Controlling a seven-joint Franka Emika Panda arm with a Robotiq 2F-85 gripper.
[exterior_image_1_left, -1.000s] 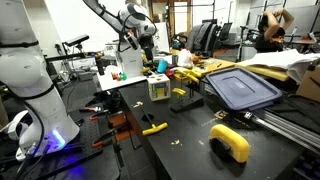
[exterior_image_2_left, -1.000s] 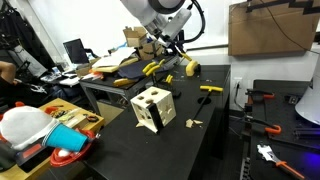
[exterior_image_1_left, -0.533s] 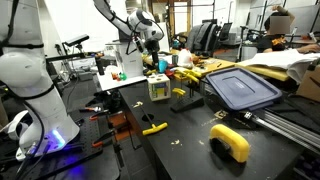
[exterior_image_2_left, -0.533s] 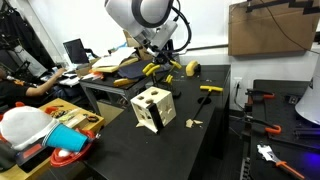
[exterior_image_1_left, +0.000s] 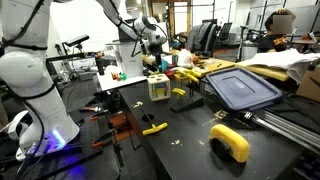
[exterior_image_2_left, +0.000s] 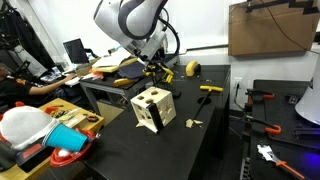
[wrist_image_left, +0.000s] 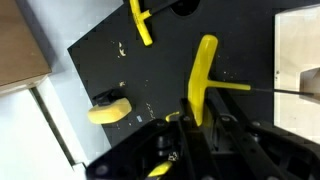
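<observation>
Between my jaws sits the tee (wrist_image_left: 205, 70), one end of its crossbar pinched in my gripper (wrist_image_left: 190, 128) and its stem pointing towards the box. I judge the jaws clamped on it, though my dark housing hides the contact itself. Just beside the tee, at the edge of the wrist view, lies the pale top of the box (wrist_image_left: 298, 70). That is the change: a second ago I hung higher and further off, and since then the arm has swung round and dropped. In both exterior views my gripper (exterior_image_2_left: 152, 68) now hovers close above the box (exterior_image_2_left: 153, 108), apart from it, not touching. So the tee is carried clear of the table (wrist_image_left: 100, 70) and is near the box top. The box itself has not shifted. Further out, the block (wrist_image_left: 108, 110) and the loose tee (wrist_image_left: 141, 22) lie on the black top where they lay before, well apart from me. Whether my tee lines up with any hole in the box, I cannot tell from here.
</observation>
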